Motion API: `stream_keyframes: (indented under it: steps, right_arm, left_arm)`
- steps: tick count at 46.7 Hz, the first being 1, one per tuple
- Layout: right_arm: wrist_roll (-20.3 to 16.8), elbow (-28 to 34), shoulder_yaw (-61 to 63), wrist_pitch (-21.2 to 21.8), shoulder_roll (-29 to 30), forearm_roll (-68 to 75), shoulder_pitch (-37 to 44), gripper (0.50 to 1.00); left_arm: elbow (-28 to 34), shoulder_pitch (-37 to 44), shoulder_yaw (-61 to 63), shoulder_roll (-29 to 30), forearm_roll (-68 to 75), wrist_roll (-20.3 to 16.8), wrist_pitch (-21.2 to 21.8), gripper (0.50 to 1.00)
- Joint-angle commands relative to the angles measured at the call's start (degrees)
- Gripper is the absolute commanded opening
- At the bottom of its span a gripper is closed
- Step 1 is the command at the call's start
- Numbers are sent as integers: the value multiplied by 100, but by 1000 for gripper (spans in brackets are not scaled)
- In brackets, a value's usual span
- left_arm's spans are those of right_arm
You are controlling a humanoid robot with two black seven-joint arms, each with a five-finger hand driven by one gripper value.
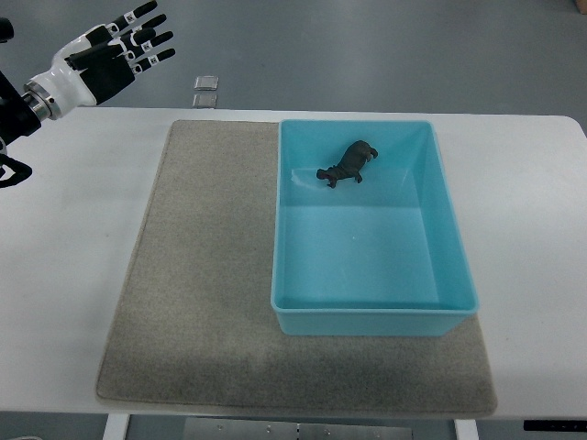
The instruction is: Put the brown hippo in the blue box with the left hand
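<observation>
The hippo (348, 163) lay inside the blue box (449, 238), in its far part, so the placing step looked done. The left hand (115, 55) hung at the far left, off the tabletop (73, 275), well apart from the box, fingers (151, 38) released and spread, holding nothing. The next move was probably only to bring that arm to rest. The hippo's long axis ran diagonally, near-left to far-right; which end was the head could not be told.

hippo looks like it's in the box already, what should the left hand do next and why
Probably just pull back to rest. The brown hippo already lies inside the blue box, near its far wall, and the left hand is open and empty, up beyond the table's far left corner, well clear of the box.
</observation>
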Motion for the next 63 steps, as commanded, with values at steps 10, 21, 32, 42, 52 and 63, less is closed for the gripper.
stream_keyframes:
  steps: [10, 21, 32, 42, 52, 63]
  right_arm:
    - [-1, 0, 0, 0, 0, 2, -2, 936]
    - [-1, 0, 0, 0, 0, -7, -2, 936]
    - [-1, 0, 0, 0, 0, 2, -2, 936]
    - [-1, 9, 0, 9, 0, -7, -2, 936]
    - [-1, 53, 17, 61, 0, 11, 7, 936]
    - [166, 97, 44, 70, 0, 20, 7, 936]
  left_arm:
    - [29, 11, -73, -27, -29, -1, 2, 1000]
    - [46, 143, -82, -115, -20, -1, 2, 1000]
    - [46, 187, -73, -168, -11, -1, 2, 1000]
    - [55, 205, -64, -168, -11, -1, 2, 1000]
    - [90, 240, -64, -176, 15, -1, 2, 1000]
    - [82, 240, -55, -220, 15, -1, 2, 1000]
